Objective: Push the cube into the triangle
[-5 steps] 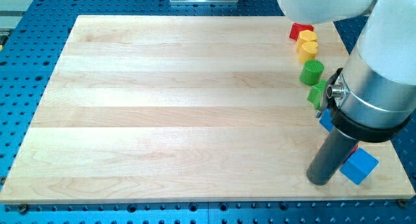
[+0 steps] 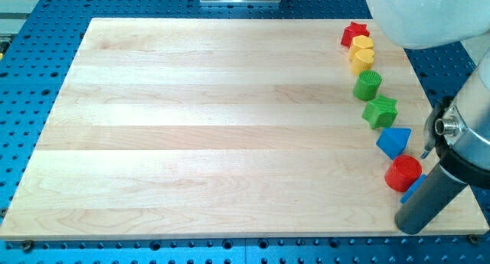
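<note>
The blue cube (image 2: 411, 190) lies near the board's bottom right corner, mostly hidden behind my rod; only a sliver shows. The blue triangle (image 2: 394, 141) lies just above it, with a red cylinder (image 2: 403, 173) between the two and touching the cube's visible corner. My tip (image 2: 411, 227) rests on the board at the view's bottom right, just below the cube and the red cylinder.
Along the board's right side, from the top: a red star (image 2: 354, 33), two yellow blocks (image 2: 362, 44) (image 2: 361, 60), a green cylinder (image 2: 367, 85) and a green star (image 2: 380, 110). The board's right edge (image 2: 459, 180) and bottom edge are close to my tip.
My rod has moved right and slightly down. The arm has swung aside, uncovering the green star, blue triangle and red cylinder. The blue cube now hides behind the rod.
</note>
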Controlling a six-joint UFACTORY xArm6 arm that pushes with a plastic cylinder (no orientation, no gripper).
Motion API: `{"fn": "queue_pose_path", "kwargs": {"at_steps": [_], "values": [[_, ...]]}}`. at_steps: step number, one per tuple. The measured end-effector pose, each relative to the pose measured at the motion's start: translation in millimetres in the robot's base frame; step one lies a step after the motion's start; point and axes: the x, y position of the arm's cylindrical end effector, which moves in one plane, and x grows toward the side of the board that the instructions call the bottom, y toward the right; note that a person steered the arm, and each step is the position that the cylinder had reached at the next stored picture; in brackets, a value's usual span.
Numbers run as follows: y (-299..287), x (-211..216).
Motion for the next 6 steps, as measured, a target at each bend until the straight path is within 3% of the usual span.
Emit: {"fn": "queue_pose_path", "kwargs": {"at_steps": [3, 4, 6], "values": [[64, -25], [66, -59], [55, -86]]}}
